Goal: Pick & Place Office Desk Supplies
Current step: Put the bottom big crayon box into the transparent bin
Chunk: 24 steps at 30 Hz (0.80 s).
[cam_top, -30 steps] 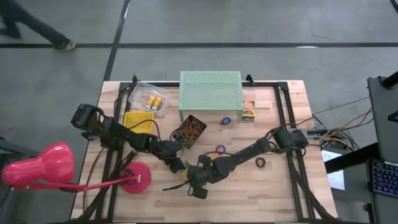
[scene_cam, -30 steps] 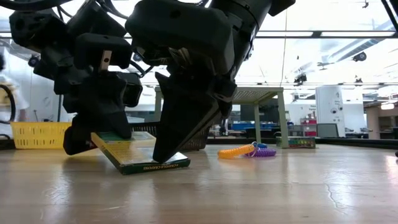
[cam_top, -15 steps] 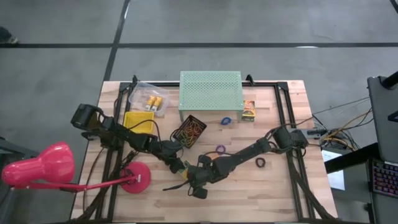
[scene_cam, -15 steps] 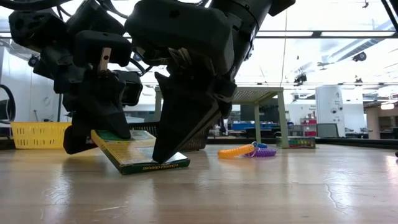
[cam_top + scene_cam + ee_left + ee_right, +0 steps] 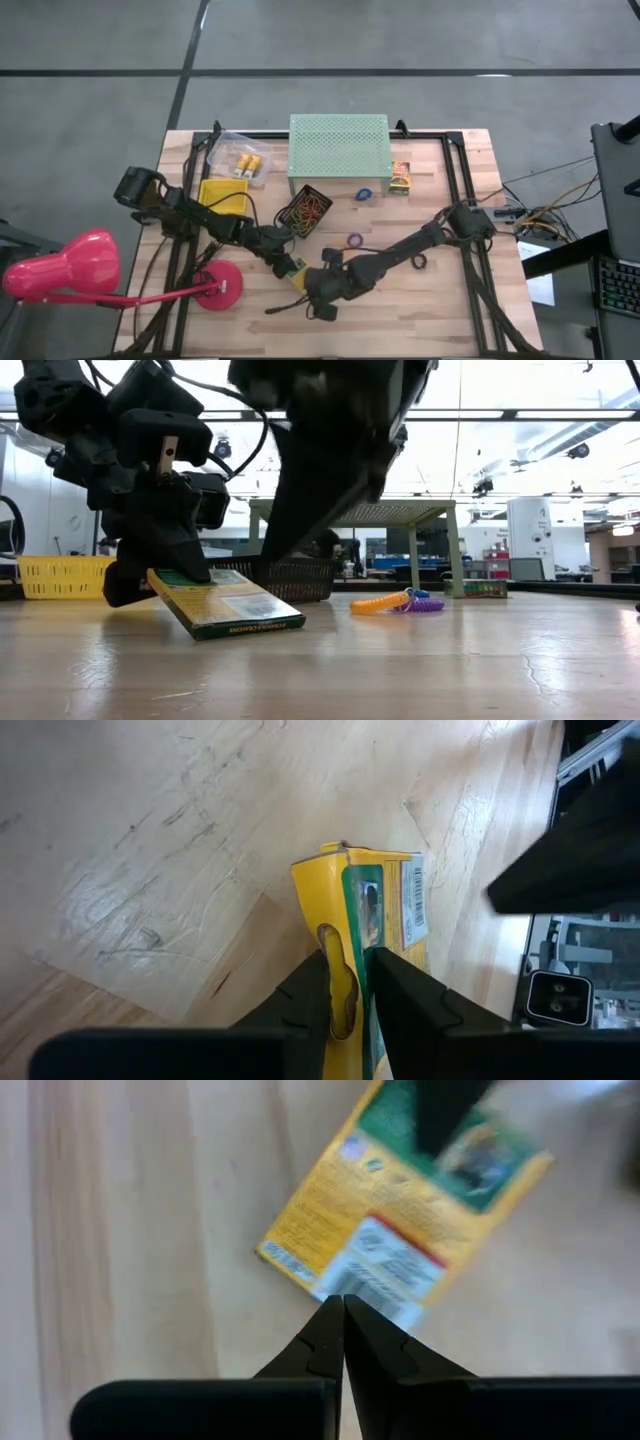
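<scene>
Yellow-green printed box (image 5: 222, 607) tilted, one edge on the wood

This is a robotics lab or workshop hall. A wooden table (image 5: 450, 300) stands on a grey concrete floor (image 5: 400, 40) marked with dark lines. The level view shows long ceiling light strips (image 5: 520, 415), white machines (image 5: 530, 525) and equipment shelves behind. A desk (image 5: 615, 250) with a keyboard (image 5: 615, 288) and loose cables (image 5: 540, 215) stands beside the table.

One camera looks straight down on the table (image 5: 440, 300). Another sits level at its top. Both wrist cameras closely face the box (image 5: 375, 935).
</scene>
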### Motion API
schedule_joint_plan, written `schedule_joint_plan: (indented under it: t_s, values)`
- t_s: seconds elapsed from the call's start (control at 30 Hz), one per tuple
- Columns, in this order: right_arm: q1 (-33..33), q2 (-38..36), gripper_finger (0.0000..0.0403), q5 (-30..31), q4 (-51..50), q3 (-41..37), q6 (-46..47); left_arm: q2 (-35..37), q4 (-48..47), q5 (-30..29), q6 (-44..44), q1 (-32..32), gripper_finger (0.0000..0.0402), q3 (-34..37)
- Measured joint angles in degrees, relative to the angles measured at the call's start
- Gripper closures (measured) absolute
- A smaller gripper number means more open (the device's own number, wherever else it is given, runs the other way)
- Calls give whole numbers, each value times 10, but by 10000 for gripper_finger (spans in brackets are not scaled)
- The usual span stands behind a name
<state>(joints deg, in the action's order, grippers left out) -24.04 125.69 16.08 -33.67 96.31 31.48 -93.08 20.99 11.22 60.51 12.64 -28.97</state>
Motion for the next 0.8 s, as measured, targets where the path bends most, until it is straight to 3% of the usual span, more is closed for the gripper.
schedule_joint_plan:
  t_s: [0.27, 0.8]
  values:
    - [-20, -29, 394, 95, -101, 1, 78, 21, -8, 2, -9, 0, 326, 0]
    - [-23, -34, 394, 132, -239, -1, 200, 203, -127, -13, -56, 0, 326, 1]
